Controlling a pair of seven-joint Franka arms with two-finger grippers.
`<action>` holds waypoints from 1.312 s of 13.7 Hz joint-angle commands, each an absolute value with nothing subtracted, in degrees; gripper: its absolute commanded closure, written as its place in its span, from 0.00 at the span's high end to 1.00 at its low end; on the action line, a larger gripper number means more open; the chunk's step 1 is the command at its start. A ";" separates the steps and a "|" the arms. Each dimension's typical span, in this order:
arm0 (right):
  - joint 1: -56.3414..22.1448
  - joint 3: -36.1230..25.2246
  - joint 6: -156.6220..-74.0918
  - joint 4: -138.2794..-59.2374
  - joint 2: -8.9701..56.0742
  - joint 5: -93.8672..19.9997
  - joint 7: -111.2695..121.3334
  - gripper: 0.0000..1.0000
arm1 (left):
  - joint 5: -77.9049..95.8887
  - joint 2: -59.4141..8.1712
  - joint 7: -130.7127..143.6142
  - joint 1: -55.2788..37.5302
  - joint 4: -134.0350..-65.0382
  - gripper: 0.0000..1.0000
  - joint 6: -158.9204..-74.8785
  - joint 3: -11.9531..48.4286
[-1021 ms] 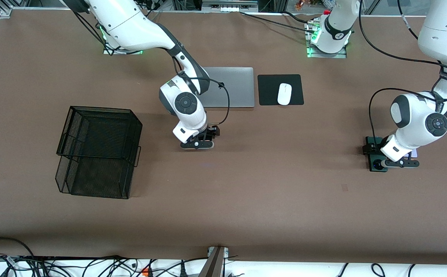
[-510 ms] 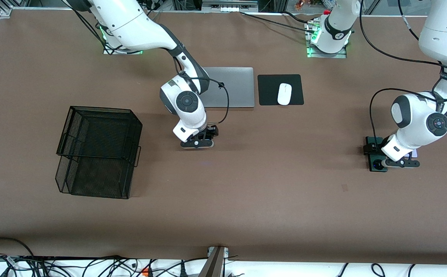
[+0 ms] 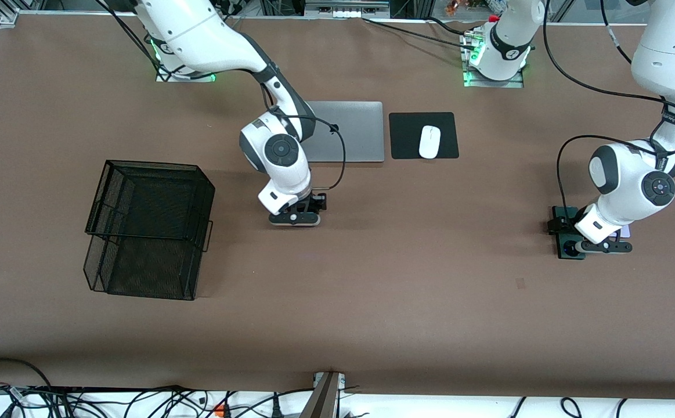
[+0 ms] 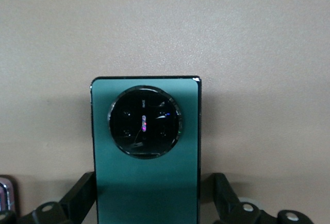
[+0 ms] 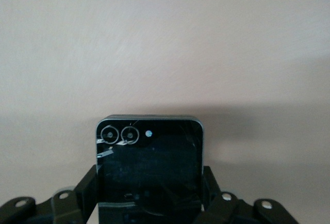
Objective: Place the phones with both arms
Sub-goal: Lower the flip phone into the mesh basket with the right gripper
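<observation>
We are seeing open table (image 3: 407,290) around both grippers. The right gripper (image 5: 149,203) is pinching the black phone (image 5: 149,172) between its fingers; the left gripper (image 4: 147,208) is open around the green phone (image 4: 146,152).

Right arm comes from its base at table's top edge, bends down, wrist pointing at tabletop near middle. Right gripper (image 3: 295,219) low, fingers (image 5: 86,193) pressed on both sides of black phone (image 5: 149,170).

Left arm hangs down near its own end of table. Left gripper (image 3: 603,246) low, fingers (image 4: 78,195) open on both sides of green phone (image 4: 146,182).
</observation>
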State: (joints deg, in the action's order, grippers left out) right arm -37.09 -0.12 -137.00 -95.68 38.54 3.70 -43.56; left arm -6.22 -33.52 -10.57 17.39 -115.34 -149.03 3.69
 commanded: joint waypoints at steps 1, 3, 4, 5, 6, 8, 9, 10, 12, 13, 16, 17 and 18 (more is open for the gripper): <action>-37.18 -4.90 -122.22 -97.38 25.17 4.75 -44.14 0.00 | -5.36 -33.93 -12.48 18.37 -115.31 1.00 -149.76 4.31; -37.09 -9.99 -114.99 -97.64 18.32 4.66 -35.47 0.00 | -5.36 -33.93 -12.48 18.37 -115.22 0.99 -149.76 4.22; -37.09 -12.89 -112.00 -97.82 15.41 4.48 -31.85 0.00 | -5.36 -34.36 -12.39 18.37 -115.22 0.89 -150.29 4.22; -37.09 -15.44 -109.80 -98.17 12.94 4.48 -29.29 0.00 | -5.36 -34.54 -12.39 18.46 -115.22 0.81 -151.16 4.31; -37.09 -18.25 -108.91 -99.30 11.01 4.48 -26.83 0.00 | -5.27 -34.98 -12.39 18.89 -115.31 0.74 -151.61 4.31; -37.09 -25.10 -111.69 -105.61 6.26 4.57 -19.56 0.00 | -5.19 -35.16 -12.39 18.98 -115.14 0.62 -151.61 4.31; -37.09 -28.18 -115.54 -110.43 3.89 4.57 -15.07 0.00 | -5.10 -35.16 -12.31 18.98 -115.14 0.55 -151.61 4.31; -37.09 -30.65 -120.88 -116.22 1.00 4.57 -12.33 0.00 | -5.10 -35.16 -12.22 18.98 -115.05 0.48 -151.61 4.31; -37.09 -34.09 -130.48 -124.51 -0.96 4.57 -9.77 0.00 | -5.10 -35.16 -11.60 18.81 -114.79 0.33 -151.52 4.39; -37.00 -36.19 -133.74 -126.02 -0.44 4.57 -8.02 0.00 | -5.10 -35.16 -11.43 18.63 -114.61 0.27 -151.18 4.39; -37.00 -37.35 -139.12 -128.32 1.40 3.79 -6.06 0.00 | -5.01 -35.07 -11.08 18.54 -111.99 0.15 -147.06 4.92; -37.00 -37.44 -140.52 -128.32 2.36 3.61 -6.15 0.00 | -4.49 -34.98 -11.07 18.54 -110.93 0.11 -144.78 5.18; -37.00 -37.44 -142.80 -129.19 3.33 3.34 -6.24 0.00 | -3.44 -34.89 -11.16 18.54 -109.79 0.06 -142.84 5.19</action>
State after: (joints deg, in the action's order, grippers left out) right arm -36.37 -37.19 -139.46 -128.12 2.80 4.02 -6.66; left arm -5.68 -33.63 -10.43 18.16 -113.64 -146.83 4.41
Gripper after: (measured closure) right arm 0.198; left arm 0.207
